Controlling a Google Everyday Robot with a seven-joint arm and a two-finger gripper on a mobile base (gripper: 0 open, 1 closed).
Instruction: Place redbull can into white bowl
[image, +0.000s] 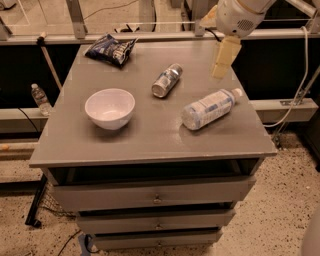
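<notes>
The redbull can (166, 80) lies on its side near the middle of the grey table (150, 140), its shiny end toward me. The white bowl (110, 107) stands upright and empty to the can's front left, apart from it. My gripper (223, 59) hangs from the white arm at the top right. It is above the table's right rear part, to the right of the can and behind the plastic bottle, and it touches nothing.
A clear plastic bottle (207, 108) with a white label lies on its side at the right front. A dark blue snack bag (111, 49) lies at the back left corner. Drawers sit below the tabletop. A small bottle (40, 98) stands on a ledge at left.
</notes>
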